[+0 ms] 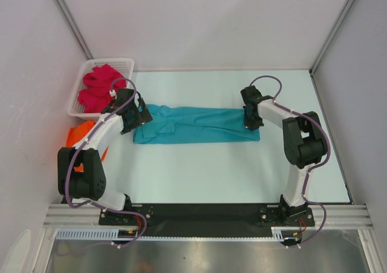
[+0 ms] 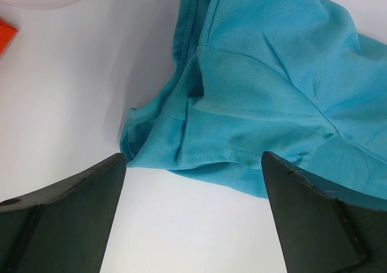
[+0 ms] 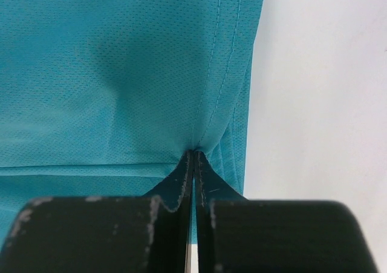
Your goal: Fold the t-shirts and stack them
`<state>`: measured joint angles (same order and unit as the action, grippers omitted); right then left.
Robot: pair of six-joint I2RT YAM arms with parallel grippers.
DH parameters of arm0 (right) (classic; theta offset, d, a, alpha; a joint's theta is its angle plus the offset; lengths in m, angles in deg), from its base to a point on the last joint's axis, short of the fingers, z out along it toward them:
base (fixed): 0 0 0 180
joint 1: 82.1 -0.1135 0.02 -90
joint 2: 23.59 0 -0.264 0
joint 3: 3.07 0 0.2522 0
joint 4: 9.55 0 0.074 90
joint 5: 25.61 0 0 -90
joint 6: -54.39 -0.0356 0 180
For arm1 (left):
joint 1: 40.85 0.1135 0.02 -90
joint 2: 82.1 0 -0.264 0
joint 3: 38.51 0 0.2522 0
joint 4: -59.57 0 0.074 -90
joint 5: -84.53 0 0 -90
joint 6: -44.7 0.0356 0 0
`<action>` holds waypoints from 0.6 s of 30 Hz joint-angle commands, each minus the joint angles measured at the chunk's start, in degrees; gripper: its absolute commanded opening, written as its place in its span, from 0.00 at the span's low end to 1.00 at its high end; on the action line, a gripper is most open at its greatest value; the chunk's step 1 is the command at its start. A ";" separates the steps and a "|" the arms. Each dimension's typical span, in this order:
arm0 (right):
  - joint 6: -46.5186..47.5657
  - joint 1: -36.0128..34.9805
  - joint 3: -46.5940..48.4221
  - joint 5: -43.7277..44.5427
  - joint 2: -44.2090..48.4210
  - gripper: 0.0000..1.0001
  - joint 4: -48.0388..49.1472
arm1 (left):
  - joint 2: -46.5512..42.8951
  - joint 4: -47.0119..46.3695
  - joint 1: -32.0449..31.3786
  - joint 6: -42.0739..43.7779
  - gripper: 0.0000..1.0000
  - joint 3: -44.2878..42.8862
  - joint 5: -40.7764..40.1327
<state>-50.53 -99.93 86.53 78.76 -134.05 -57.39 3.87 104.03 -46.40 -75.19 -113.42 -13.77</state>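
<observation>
A teal-blue t-shirt (image 1: 196,124) lies folded into a long strip across the middle of the table. My right gripper (image 1: 252,123) is shut on the teal t-shirt (image 3: 121,73) near its hemmed right end, the cloth puckered at the fingertips (image 3: 193,154). My left gripper (image 1: 135,117) hovers open at the strip's left end; in its wrist view the bunched sleeve edge (image 2: 199,155) lies just beyond the wide-apart fingers (image 2: 91,188), with nothing between them. The crimson-pink t-shirt (image 1: 101,88) is crumpled in the basket. An orange t-shirt (image 1: 81,134) lies at the left, partly hidden by the left arm.
The white lattice basket (image 1: 81,82) stands at the back left corner. Grey walls close in on the left, back and right sides. The arm bases sit on a black rail (image 1: 199,215) along the near edge.
</observation>
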 commanded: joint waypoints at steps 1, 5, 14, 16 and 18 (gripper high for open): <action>0.68 -0.37 0.72 1.27 3.49 0.00 0.16 | -1.07 -1.52 0.36 0.89 1.00 0.32 0.82; 1.56 -0.90 2.30 3.20 4.45 0.00 -1.51 | -1.25 -1.52 0.27 0.89 0.99 0.32 1.00; 1.82 -1.34 3.01 5.05 7.53 0.00 -3.53 | -1.51 -1.61 0.36 0.80 1.00 0.59 1.18; 1.82 -1.34 2.22 5.58 8.32 0.00 -3.62 | -1.51 -1.61 0.27 0.80 1.00 0.59 1.26; 1.82 -1.42 0.99 6.54 8.94 0.00 -3.71 | -1.69 -1.61 0.27 0.89 1.00 0.68 1.26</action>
<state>-49.07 -101.02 87.49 82.23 -128.54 -59.99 3.87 103.88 -46.40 -75.19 -112.96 -13.35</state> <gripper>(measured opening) 0.010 0.996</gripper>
